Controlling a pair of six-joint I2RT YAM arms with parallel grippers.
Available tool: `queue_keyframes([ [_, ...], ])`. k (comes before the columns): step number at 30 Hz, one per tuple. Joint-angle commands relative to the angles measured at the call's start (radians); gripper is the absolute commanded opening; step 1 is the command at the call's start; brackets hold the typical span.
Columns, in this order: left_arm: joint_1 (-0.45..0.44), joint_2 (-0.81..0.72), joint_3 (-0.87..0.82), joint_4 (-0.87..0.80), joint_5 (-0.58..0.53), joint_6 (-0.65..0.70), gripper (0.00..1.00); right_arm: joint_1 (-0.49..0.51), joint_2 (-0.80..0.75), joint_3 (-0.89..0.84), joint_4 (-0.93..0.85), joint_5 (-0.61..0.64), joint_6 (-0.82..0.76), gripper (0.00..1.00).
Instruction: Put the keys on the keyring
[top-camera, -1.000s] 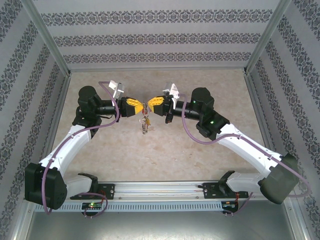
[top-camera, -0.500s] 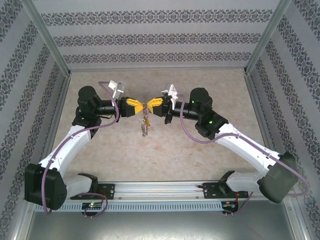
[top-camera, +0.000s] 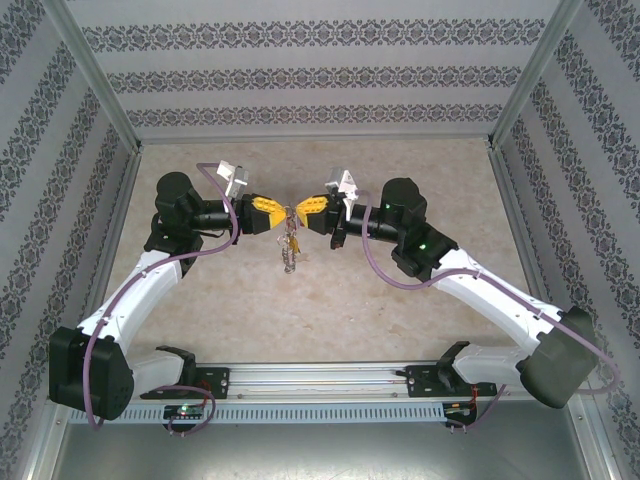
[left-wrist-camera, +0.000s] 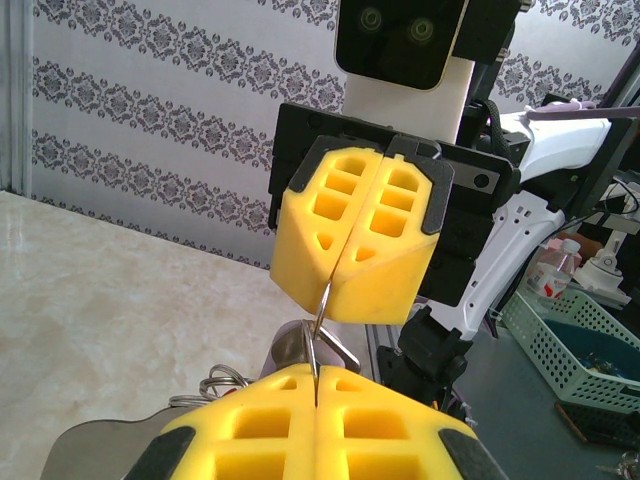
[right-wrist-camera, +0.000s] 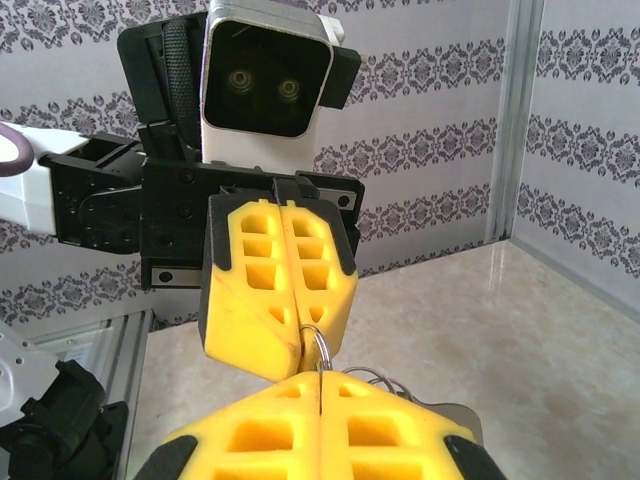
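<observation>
Silvery keys (top-camera: 289, 252) slightly leftward; thin keyring (left-wrist-camera: 319, 315) between yellow foam fingers (left-wrist-camera: 395, 265)

The right gripper (top-camera: 298, 209) shifted very slightly where it met the left gripper (top-camera: 285, 213) tip to tip, and the keys (top-camera: 289, 258) dangling from the keyring (top-camera: 290, 238) between them swung a touch leftward.

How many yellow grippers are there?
2. The left gripper comes in from the left and the right gripper from the right, meeting tip to tip above the table, each shut on the keyring, keys dangling below.
</observation>
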Motion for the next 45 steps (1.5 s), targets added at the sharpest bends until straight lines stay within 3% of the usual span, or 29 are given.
queue_keyframes([
  [1,-0.007,-0.029,0.030,0.015,0.008,0.019,0.00,0.000,-0.033,-0.024,0.043,0.013,0.021,0.00],
  [45,-0.007,-0.033,0.034,0.002,0.002,0.029,0.00,-0.002,-0.033,-0.008,0.028,-0.038,0.026,0.00],
])
